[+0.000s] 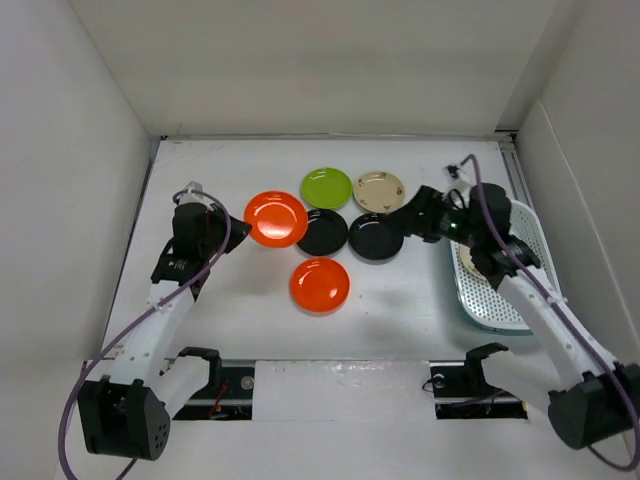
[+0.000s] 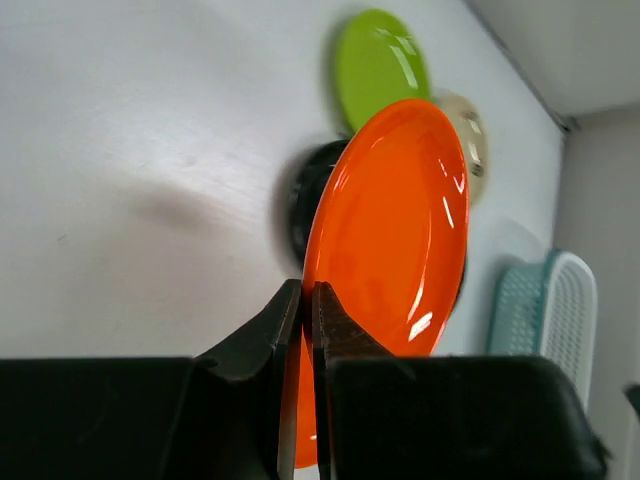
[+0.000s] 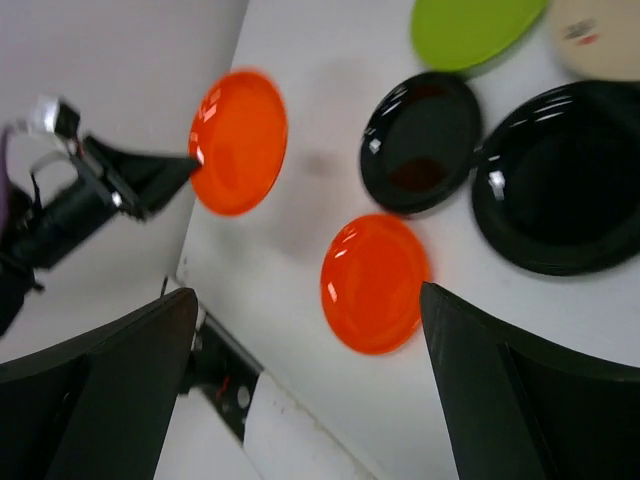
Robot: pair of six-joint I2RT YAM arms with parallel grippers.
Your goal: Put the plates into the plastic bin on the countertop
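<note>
Left wrist: pinching orange plate by its rim between left jaws, clear of worktop. Right wrist: holding right jaws wide, empty, near black plates. Beyond: second orange, green, beige on worktop; another beige in bin, right.

Plates total seven: two orange plates, two black plates, one lime green plate, two beige plates. One plastic bin is present.

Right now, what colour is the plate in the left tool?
Orange plate; left wrist view shows best.
</note>
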